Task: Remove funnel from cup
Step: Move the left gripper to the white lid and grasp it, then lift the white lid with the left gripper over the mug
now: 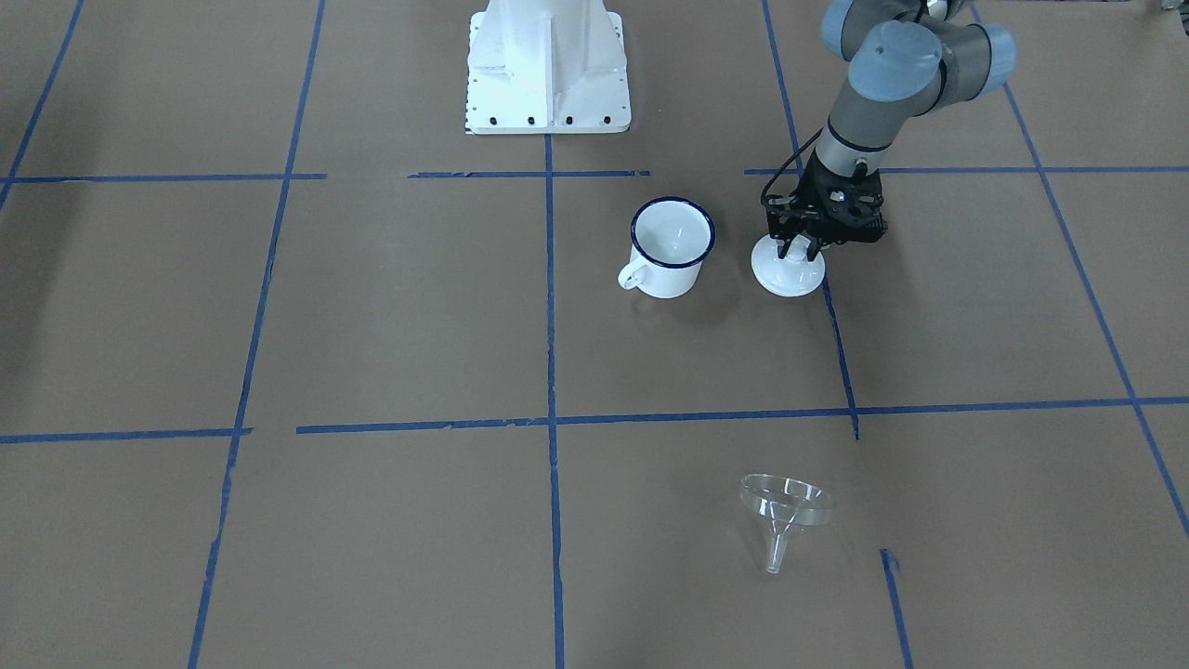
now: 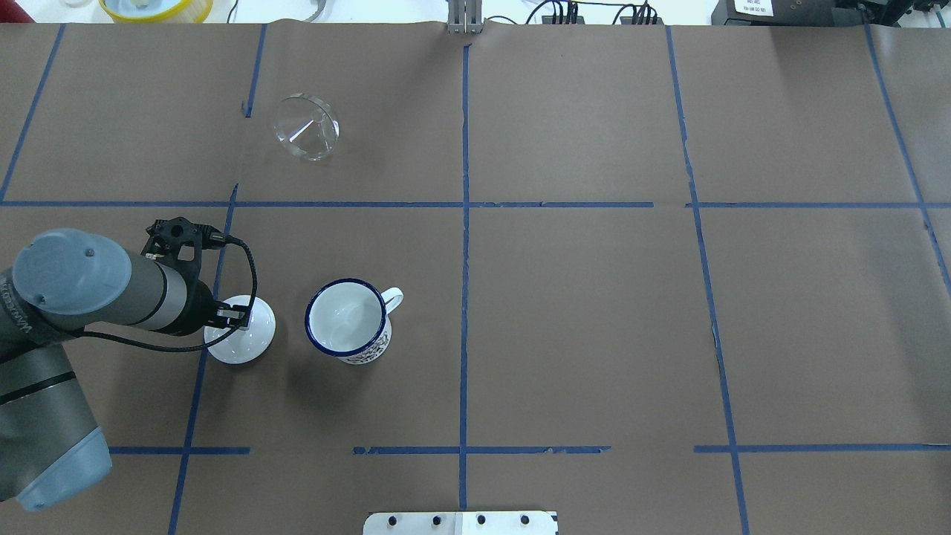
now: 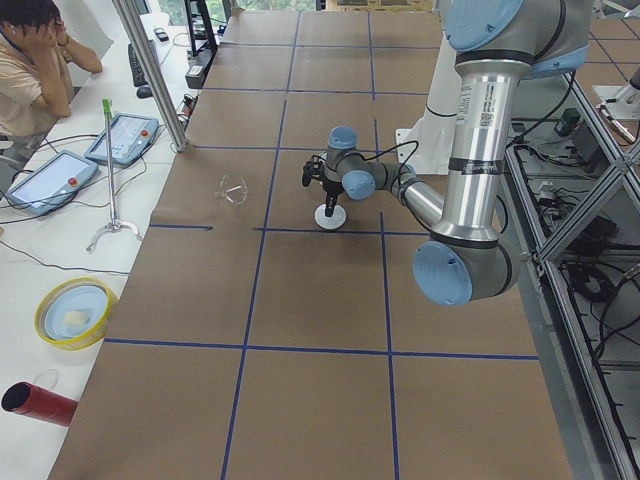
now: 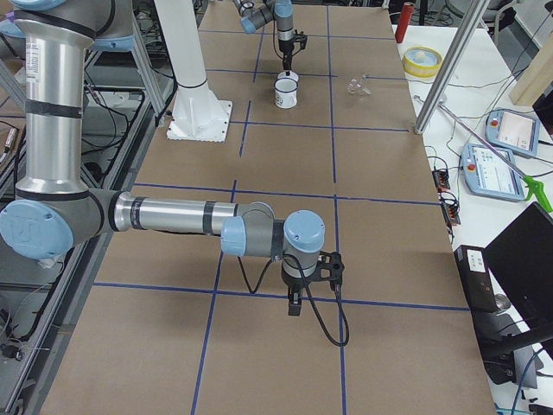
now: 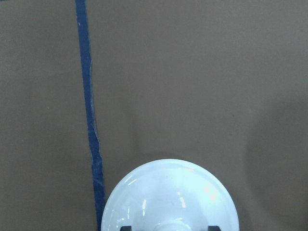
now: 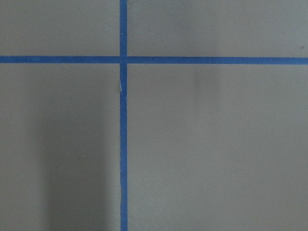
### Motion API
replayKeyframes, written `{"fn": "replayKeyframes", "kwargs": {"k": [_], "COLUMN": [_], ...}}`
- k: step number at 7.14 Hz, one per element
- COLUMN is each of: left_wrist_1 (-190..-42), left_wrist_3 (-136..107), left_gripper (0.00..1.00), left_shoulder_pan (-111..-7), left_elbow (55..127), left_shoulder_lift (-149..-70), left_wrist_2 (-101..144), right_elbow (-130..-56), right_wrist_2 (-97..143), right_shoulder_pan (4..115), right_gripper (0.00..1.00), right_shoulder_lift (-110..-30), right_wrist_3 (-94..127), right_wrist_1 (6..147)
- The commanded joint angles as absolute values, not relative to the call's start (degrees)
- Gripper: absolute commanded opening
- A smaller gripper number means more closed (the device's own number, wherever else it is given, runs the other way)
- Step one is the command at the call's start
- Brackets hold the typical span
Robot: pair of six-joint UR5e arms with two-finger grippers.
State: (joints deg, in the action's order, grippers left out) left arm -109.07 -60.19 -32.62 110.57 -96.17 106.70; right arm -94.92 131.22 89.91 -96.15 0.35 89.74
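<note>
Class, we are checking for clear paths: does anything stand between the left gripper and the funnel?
Nothing visible does. The left gripper is down over the lid. The funnel lies on its side farther out, with only bare paper between. The cup stands off to one side of that line.

The lid (image 2: 247, 345) sits just left of the cup (image 2: 348, 321); the funnel (image 2: 306, 128) lies well beyond them.
</note>
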Motion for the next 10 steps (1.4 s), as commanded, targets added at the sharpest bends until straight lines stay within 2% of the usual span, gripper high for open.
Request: {"fn": "replayKeyframes", "kwargs": {"k": [1, 3, 5, 6, 7, 8, 10], "left_wrist_1": [-109.1, -106.5, -93.8, -87.5, -80.4, -74.4, -74.0], "left_wrist_3": [-60.2, -59.8, -59.9, -61.0, -65.5, -68.3, -73.2], "left_gripper": [0.00, 0.00, 0.00, 0.00, 0.00, 0.00, 0.00], "left_shoulder_pan": [-32.8, -34.2, -34.6, -34.6, -33.9, -33.8, -31.9], "left_elbow": [111.4, 117.6, 129.7, 132.3, 131.1, 126.8, 118.5], "left_shoulder_lift": [-96.2, -95.2, -95.6, -99.7, -108.2, -117.9, -124.4], "left_wrist_2": [106.7, 106.7, 108.2, 109.1, 109.1, 109.1, 109.0], "right_elbow": [-94.9, -94.9, -94.9, -94.9, -94.9, -94.9, -94.9], "right_wrist_2": [131.2, 131.2, 131.2, 131.2, 131.2, 131.2, 131.2], "right_shoulder_pan": [89.9, 89.9, 89.9, 89.9, 89.9, 89.9, 89.9], "right_gripper": [1.00, 1.00, 1.00, 1.00, 1.00, 1.00, 1.00], "right_shoulder_lift": [-96.2, -96.2, -96.2, -96.2, -96.2, -96.2, -96.2], "right_wrist_3": [0.4, 0.4, 0.4, 0.4, 0.4, 0.4, 0.4], "right_wrist_1": [89.7, 89.7, 89.7, 89.7, 89.7, 89.7, 89.7]}}
